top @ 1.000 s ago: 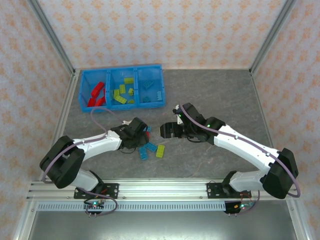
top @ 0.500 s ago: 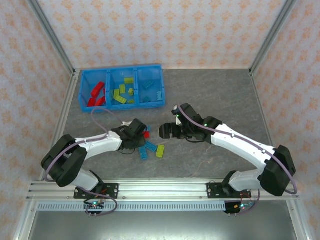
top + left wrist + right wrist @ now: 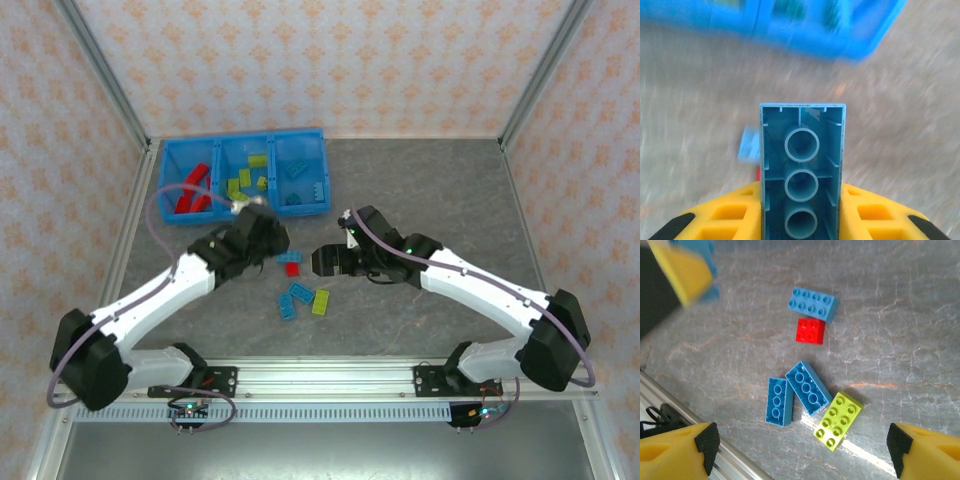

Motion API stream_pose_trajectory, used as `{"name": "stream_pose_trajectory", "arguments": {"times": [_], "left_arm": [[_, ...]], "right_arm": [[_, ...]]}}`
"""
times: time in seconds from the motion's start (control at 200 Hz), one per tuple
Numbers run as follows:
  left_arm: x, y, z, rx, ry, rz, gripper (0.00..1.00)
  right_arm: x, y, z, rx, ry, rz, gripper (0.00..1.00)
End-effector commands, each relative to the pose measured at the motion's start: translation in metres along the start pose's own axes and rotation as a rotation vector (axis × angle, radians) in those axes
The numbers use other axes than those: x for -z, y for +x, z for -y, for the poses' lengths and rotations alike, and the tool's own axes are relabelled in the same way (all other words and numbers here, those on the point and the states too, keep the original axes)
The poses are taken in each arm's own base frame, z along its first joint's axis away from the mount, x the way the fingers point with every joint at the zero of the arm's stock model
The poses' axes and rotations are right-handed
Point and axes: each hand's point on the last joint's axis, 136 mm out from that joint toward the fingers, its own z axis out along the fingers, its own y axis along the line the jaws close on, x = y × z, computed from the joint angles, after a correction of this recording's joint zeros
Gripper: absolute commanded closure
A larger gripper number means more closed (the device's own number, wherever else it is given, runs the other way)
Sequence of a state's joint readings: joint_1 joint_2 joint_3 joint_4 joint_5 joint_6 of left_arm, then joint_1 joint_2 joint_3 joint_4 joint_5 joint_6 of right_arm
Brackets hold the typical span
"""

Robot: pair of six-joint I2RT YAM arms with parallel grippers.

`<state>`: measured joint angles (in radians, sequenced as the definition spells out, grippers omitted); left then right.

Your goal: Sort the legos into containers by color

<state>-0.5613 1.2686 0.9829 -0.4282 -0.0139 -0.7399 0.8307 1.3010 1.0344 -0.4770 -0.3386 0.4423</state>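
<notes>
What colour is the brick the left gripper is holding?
The brick is light blue; the left wrist view shows it best.

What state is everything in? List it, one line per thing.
left gripper: shut on a blue lego.
right gripper: open, above the loose legos.
loose legos: three blue, one red, one yellow-green, unsorted on the table.
bin: holds red, yellow-green and blue legos in separate compartments.

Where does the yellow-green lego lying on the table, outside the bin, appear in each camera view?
Top external: the yellow-green lego sits just below the picture's centre.
Right wrist: the same lego lies low, slightly right of centre.
Left wrist: this camera faces the blue bin beyond a held blue lego.
Shared landmark: the small red lego, above and left of it.
</notes>
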Motion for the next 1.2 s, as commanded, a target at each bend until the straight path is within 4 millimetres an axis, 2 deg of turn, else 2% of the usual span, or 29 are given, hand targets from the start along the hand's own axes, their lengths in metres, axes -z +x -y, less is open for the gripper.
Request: {"name": "stream_pose_trajectory", "arguments": {"times": [0.0, 0.11, 0.165, 0.23, 0.255, 0.335, 0.355, 0.4, 0.5, 0.621, 0.651, 0.726, 0.821, 0.876, 0.941, 1.096, 1.196], "left_arm": [[-0.027, -0.051, 0.004, -0.065, -0.086, 0.057, 0.8], [-0.071, -0.088, 0.027, -0.088, -0.097, 0.049, 0.79], [-0.087, -0.108, 0.042, -0.101, -0.09, 0.045, 0.79], [-0.103, -0.128, 0.049, -0.103, -0.112, 0.058, 0.79], [-0.118, -0.127, 0.046, -0.103, -0.132, 0.04, 0.76], [-0.131, -0.142, 0.05, -0.091, -0.139, 0.039, 0.64], [-0.133, -0.145, 0.051, -0.089, -0.137, 0.04, 0.59], [-0.133, -0.15, 0.056, -0.087, -0.127, 0.041, 0.52], [-0.119, -0.157, 0.067, -0.082, -0.082, 0.049, 0.48], [-0.083, -0.157, 0.078, -0.083, -0.017, 0.08, 0.48], [-0.062, -0.159, 0.083, -0.084, 0.014, 0.102, 0.48], [-0.029, -0.147, 0.086, -0.13, 0.05, 0.122, 0.47], [0.013, -0.121, 0.077, -0.17, 0.066, 0.154, 0.47], [0.035, -0.102, 0.066, -0.2, 0.074, 0.178, 0.47], [0.053, -0.078, 0.048, -0.234, 0.078, 0.189, 0.47], [0.062, -0.008, -0.004, -0.309, 0.119, 0.112, 0.42], [0.062, 0.023, -0.031, -0.315, 0.124, 0.084, 0.35]], "right_arm": [[0.018, -0.024, -0.009, -0.01, -0.004, 0.108, 0.11], [0.021, -0.021, -0.007, -0.032, 0.0, 0.106, 0.11], [0.025, -0.02, -0.005, -0.037, 0.007, 0.109, 0.11], [0.031, -0.019, -0.002, -0.041, 0.019, 0.119, 0.11], [0.034, -0.019, -0.001, -0.043, 0.024, 0.126, 0.11], [0.036, -0.016, 0.005, -0.045, 0.047, 0.128, 0.11], [0.045, -0.018, 0.003, -0.043, 0.034, 0.149, 0.11], [0.048, -0.017, 0.005, -0.046, 0.038, 0.158, 0.11], [0.052, -0.015, 0.01, -0.066, 0.051, 0.169, 0.11], [0.05, -0.012, 0.013, -0.092, 0.054, 0.168, 0.11], [0.049, -0.012, 0.013, -0.098, 0.049, 0.165, 0.11], [0.042, -0.009, 0.012, -0.117, 0.038, 0.152, 0.11], [0.031, -0.005, 0.02, -0.173, 0.072, 0.133, 0.11], [0.026, -0.001, 0.02, -0.21, 0.085, 0.122, 0.11], [0.006, 0.011, 0.024, -0.241, 0.136, 0.075, 0.11], [-0.033, 0.047, 0.009, -0.215, 0.18, -0.062, 0.14], [-0.057, 0.072, 0.004, -0.167, 0.224, -0.146, 0.17]]}}
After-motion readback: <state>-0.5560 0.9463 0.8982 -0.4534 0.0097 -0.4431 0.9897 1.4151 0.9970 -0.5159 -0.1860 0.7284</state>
